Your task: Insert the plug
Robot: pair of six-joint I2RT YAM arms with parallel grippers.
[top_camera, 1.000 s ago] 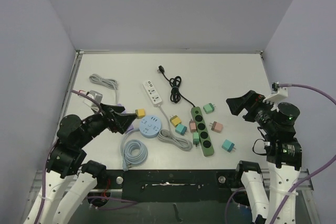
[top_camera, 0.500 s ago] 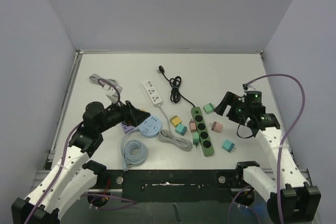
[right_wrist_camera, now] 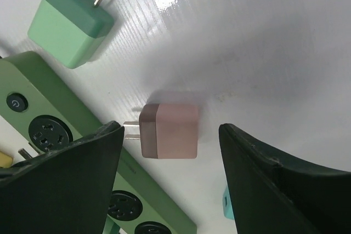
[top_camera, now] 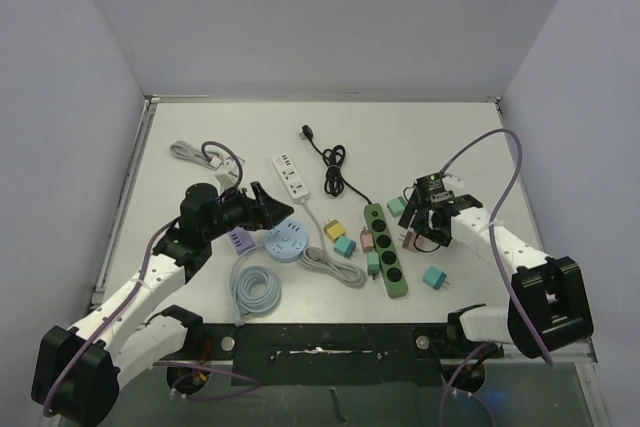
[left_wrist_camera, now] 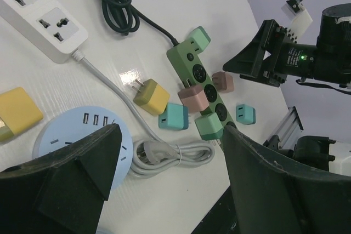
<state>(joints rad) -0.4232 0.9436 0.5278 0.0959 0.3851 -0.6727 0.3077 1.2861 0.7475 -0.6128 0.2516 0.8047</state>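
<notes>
A pink plug (right_wrist_camera: 175,131) lies on its side on the white table, prongs toward the green power strip (right_wrist_camera: 38,108). My right gripper (right_wrist_camera: 168,132) is low over it, open. Its two fingers stand either side of the plug with a gap on each side. In the top view the right gripper (top_camera: 420,228) sits just right of the green power strip (top_camera: 386,252). My left gripper (top_camera: 273,209) is open and empty, above the blue round hub (top_camera: 289,243). The left gripper (left_wrist_camera: 171,132) looks down on the hub (left_wrist_camera: 71,135) and the loose plugs.
A green plug (top_camera: 397,206) and a teal plug (top_camera: 435,278) lie near the right gripper. Yellow (top_camera: 334,231) and teal (top_camera: 345,246) plugs lie left of the strip. A white power strip (top_camera: 291,175), black cable (top_camera: 333,169) and grey coil (top_camera: 255,292) lie around.
The right arm has swung left and down over the pink plug, and its jaws have narrowed. The left arm has reached right, over the blue hub.
</notes>
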